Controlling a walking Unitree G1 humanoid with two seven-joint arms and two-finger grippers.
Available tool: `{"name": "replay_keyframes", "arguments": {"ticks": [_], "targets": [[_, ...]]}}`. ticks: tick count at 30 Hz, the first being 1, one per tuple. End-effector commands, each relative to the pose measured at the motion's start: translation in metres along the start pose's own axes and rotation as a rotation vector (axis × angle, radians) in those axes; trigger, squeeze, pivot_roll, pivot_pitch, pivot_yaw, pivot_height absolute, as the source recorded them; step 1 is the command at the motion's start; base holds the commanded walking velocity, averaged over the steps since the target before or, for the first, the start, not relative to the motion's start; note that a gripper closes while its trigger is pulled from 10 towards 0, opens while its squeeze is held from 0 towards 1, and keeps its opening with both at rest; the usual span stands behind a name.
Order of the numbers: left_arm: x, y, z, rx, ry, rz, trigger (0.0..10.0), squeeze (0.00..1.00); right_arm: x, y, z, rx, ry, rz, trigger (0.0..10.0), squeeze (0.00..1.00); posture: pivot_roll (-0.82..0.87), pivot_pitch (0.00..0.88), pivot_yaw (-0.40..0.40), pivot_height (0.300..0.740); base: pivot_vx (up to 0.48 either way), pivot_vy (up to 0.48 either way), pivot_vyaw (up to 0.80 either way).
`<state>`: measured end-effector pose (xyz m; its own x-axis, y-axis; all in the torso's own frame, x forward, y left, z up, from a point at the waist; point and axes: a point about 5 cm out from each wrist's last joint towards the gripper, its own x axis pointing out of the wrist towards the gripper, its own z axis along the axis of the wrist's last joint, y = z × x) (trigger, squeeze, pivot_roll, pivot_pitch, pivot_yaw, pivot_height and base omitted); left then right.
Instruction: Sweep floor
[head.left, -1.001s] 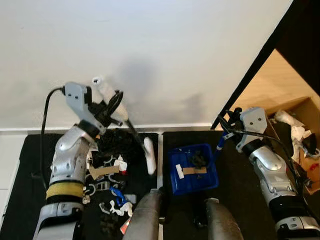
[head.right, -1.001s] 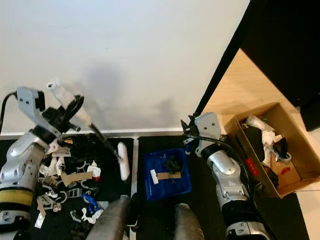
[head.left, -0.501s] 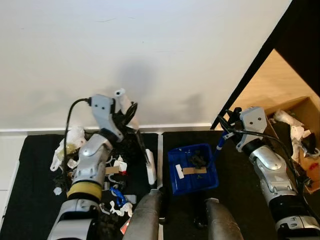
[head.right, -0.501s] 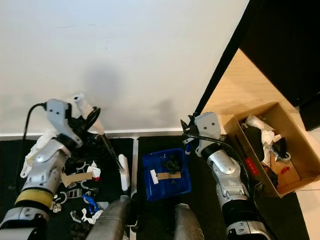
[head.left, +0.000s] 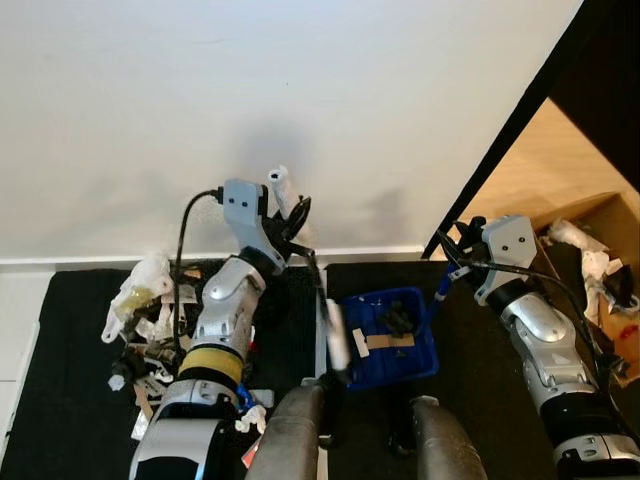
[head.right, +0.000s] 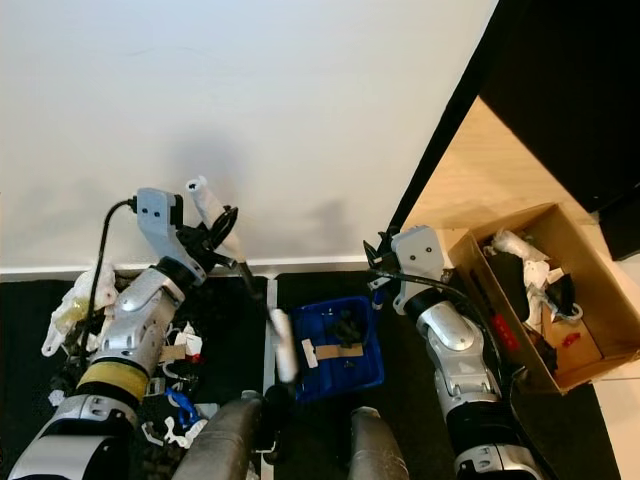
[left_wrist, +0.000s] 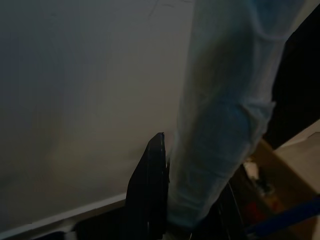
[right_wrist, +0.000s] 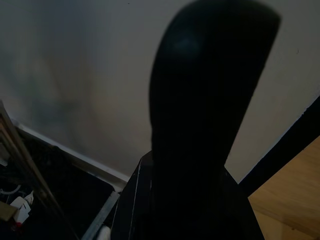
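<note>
a white-handled brush (head.left: 300, 260) is clamped in the left gripper (head.left: 285, 222), its head (head.left: 337, 336) at the rim of a blue dustpan (head.left: 388, 340); the dustpan's handle is gripped by the right gripper (head.left: 452, 262); a little debris is seen in the pan, while much litter (head.left: 150, 320) is left on the black floor mat (head.left: 60, 380); the sweeping is judged partly done

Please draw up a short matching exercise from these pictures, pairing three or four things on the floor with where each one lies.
Things:
1. brush
2. blue dustpan
3. cardboard box
4. litter pile

Places:
A. on the wooden floor at the robot's far right
B. on the black mat before the right claw
C. on the black mat at the robot's left, beside the left arm
D. held by the left claw, its white head at the dustpan's left edge

Pairs: 1-D, 2-B, 3-A, 4-C
</note>
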<state>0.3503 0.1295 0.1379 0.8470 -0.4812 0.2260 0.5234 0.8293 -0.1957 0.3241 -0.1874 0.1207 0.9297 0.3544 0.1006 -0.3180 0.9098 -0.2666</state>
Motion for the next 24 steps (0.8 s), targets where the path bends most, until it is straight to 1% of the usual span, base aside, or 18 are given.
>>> {"name": "replay_keyframes", "arguments": {"ticks": [1,5,6,8,9,10,11,14,15,16,17,18,19,20,22,23,24], "targets": [[-0.003,0.000,-0.005,-0.073,-0.008,0.013,10.0,0.00,-0.004,0.004,-0.011,0.025,0.044,-0.001,10.0,0.00,0.14,0.337,0.065,0.740,0.000,0.000,0.00],[-0.005,0.004,0.000,-0.063,-0.018,0.015,10.0,0.00,-0.003,0.004,-0.011,0.025,0.043,-0.001,10.0,0.00,0.14,0.333,0.065,0.740,0.000,0.000,0.00],[-0.009,0.011,0.008,-0.051,-0.033,0.021,10.0,0.00,-0.003,0.004,-0.011,0.025,0.042,-0.002,10.0,0.00,0.15,0.329,0.067,0.740,0.000,0.000,0.00],[-0.016,0.018,0.016,-0.029,-0.043,0.032,10.0,0.00,-0.004,0.002,-0.011,0.026,0.041,-0.009,10.0,0.00,0.16,0.322,0.071,0.740,0.000,0.000,0.00],[-0.016,0.018,0.016,-0.029,-0.043,0.032,10.0,0.00,-0.004,0.002,-0.011,0.026,0.041,-0.009,10.0,0.00,0.16,0.322,0.071,0.740,0.000,0.000,0.00],[-0.028,0.026,0.020,0.000,-0.035,0.062,10.0,0.00,-0.004,0.002,-0.012,0.032,0.039,-0.021,10.0,0.00,0.18,0.312,0.085,0.740,0.000,0.000,0.00],[-0.028,0.026,0.020,0.000,-0.035,0.062,10.0,0.00,-0.004,0.002,-0.012,0.032,0.039,-0.021,10.0,0.00,0.18,0.312,0.085,0.740,0.000,0.000,0.00],[-0.047,0.037,0.023,0.045,0.010,0.133,10.0,0.00,-0.005,0.003,-0.012,0.055,0.031,-0.047,10.0,0.00,0.19,0.303,0.096,0.740,0.000,0.000,0.00],[-0.047,0.037,0.023,0.045,0.010,0.133,10.0,0.00,-0.005,0.003,-0.012,0.055,0.031,-0.047,10.0,0.00,0.19,0.303,0.096,0.740,0.000,0.000,0.00],[-0.056,0.045,0.025,0.094,0.048,0.217,10.0,0.00,-0.005,0.003,-0.012,0.068,0.026,-0.061,10.0,0.00,0.20,0.298,0.096,0.740,0.000,0.000,0.00],[-0.063,0.054,0.029,0.124,0.080,0.287,10.0,0.00,-0.006,0.003,-0.013,0.083,0.023,-0.077,10.0,0.00,0.22,0.288,0.102,0.740,0.000,0.000,0.00],[-0.068,0.059,0.032,0.141,0.099,0.332,10.0,0.00,-0.007,0.002,-0.013,0.091,0.022,-0.088,10.0,0.00,0.22,0.288,0.102,0.740,0.000,0.000,0.00],[-0.068,0.059,0.032,0.141,0.099,0.332,10.0,0.00,-0.007,0.002,-0.013,0.091,0.022,-0.088,10.0,0.00,0.22,0.288,0.102,0.740,0.000,0.000,0.00],[-0.071,0.064,0.038,0.157,0.107,0.370,10.0,0.00,-0.008,0.001,-0.014,0.097,0.023,-0.099,10.0,0.00,0.23,0.278,0.106,0.740,0.000,0.000,0.00],[-0.074,0.073,0.055,0.197,0.090,0.427,10.0,0.00,-0.012,-0.003,-0.017,0.108,0.026,-0.129,10.0,0.00,0.23,0.267,0.112,0.740,0.000,0.000,0.00],[-0.074,0.073,0.055,0.197,0.090,0.427,10.0,0.00,-0.012,-0.003,-0.017,0.108,0.026,-0.129,10.0,0.00,0.23,0.267,0.112,0.740,0.000,0.000,0.00],[-0.075,0.077,0.067,0.253,0.101,0.470,10.0,0.00,-0.015,-0.006,-0.018,0.118,0.028,-0.156,10.0,0.00,0.23,0.254,0.120,0.740,0.000,0.000,0.00]]}}
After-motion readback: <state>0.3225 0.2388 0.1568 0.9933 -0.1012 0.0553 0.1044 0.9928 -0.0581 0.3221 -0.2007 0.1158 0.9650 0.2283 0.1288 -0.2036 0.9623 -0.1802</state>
